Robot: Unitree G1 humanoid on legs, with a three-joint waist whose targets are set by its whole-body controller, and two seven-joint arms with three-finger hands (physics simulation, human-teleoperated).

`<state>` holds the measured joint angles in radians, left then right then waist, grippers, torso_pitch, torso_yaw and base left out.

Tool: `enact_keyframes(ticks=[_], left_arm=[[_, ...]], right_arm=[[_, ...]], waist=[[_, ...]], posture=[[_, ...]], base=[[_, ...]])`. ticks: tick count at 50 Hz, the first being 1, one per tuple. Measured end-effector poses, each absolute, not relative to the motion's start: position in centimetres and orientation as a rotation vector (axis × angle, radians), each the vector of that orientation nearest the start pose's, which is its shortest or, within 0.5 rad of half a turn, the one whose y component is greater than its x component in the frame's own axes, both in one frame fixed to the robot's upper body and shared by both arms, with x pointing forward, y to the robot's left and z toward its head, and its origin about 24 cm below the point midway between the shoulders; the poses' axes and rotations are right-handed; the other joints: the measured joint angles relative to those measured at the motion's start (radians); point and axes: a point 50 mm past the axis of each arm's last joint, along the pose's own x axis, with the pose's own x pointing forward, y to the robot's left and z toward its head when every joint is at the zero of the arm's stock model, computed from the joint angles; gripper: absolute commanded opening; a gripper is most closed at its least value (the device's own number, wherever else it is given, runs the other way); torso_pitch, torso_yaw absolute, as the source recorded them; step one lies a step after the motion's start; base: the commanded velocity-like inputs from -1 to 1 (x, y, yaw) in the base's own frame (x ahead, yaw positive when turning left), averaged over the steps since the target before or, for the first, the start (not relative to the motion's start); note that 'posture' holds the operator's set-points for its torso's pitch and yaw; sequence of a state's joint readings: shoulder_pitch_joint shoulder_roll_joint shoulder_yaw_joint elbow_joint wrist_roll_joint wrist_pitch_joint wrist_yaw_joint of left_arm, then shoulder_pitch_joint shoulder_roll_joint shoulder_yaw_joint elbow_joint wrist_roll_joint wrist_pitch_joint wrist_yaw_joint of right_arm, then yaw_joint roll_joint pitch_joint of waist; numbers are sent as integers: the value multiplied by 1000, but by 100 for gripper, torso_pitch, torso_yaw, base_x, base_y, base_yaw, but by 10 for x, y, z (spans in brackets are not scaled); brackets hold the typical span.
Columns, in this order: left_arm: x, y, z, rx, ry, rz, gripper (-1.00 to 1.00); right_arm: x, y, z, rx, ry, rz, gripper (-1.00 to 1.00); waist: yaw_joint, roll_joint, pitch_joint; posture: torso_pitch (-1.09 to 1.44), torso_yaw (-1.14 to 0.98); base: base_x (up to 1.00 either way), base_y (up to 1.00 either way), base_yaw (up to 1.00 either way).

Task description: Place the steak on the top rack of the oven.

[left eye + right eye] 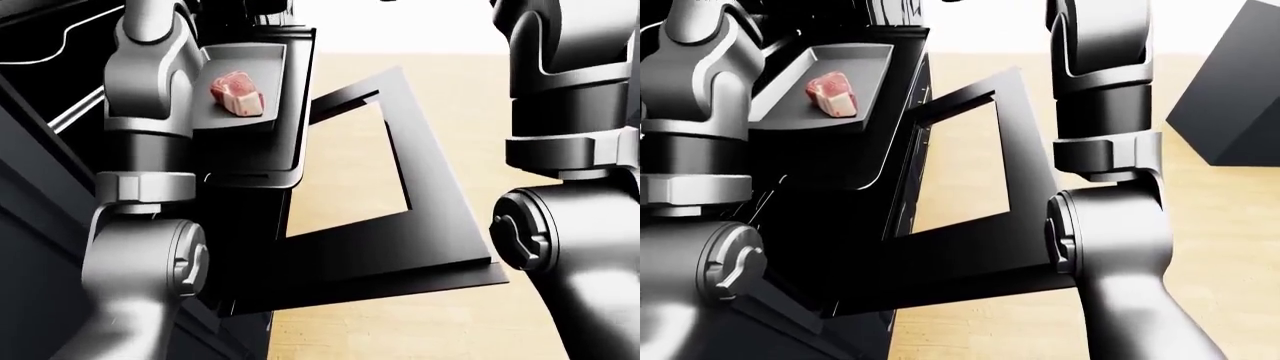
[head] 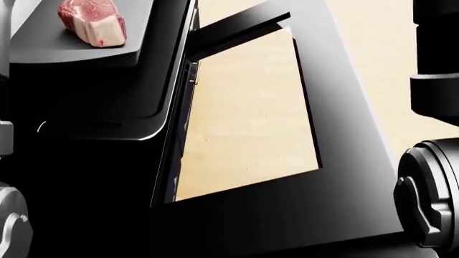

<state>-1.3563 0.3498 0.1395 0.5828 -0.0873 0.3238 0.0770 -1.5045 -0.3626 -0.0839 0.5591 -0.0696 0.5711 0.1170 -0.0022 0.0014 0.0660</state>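
Oven (image 1: 840,247): a big black body filling the left of all three views; I am looking steeply down on it.

Oven door (image 1: 400,247): swung open and lying flat, reaching out toward the right of the view, with the wood floor (image 2: 244,118) showing through its glass pane.

Floor: pale wood planks, seen beyond the door and through its window.

Dark box (image 1: 1230,97): a black block standing on the floor at the right edge of the right-eye view, well apart from the oven.

My left arm (image 1: 150,150): grey, rising up the left of the left-eye view, just beside the tray and partly over its left edge.

My right arm (image 1: 1105,150): grey and black, rising up the right side over the open door, well apart from the steak.

Tray (image 1: 865,67): a shallow dark grey pan on top of the oven, near the top left.

Steak (image 2: 93,21): raw, red with a pale fat edge, lying on the tray, untouched.

My hands: both are out of view above the frames' top, so I cannot tell whether they are clenched or released, nor how far the steak lies from them.
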Motion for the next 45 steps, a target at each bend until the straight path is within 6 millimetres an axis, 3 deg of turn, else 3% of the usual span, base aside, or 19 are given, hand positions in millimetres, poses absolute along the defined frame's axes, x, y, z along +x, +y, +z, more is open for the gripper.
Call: enact_keyframes(ticks=[17,36,45], left_arm=[[378,158,369,48,-553,15,100],[370,150,386,39,-631,-17,100],[361,151,395,25,-681,-22,100]], right_arm=[[378,-140,397,-293,-384,32,100],[375,-141,406,-301,-426,25,100],[368,-132,414,-329,-478,37,100]], waist=[[1,0,1],[1,-1,3],[0,2,5]], posture=[[0,0],[0,0],[0,0]], base=[[0,0,0],[0,0,0],[0,0,0]])
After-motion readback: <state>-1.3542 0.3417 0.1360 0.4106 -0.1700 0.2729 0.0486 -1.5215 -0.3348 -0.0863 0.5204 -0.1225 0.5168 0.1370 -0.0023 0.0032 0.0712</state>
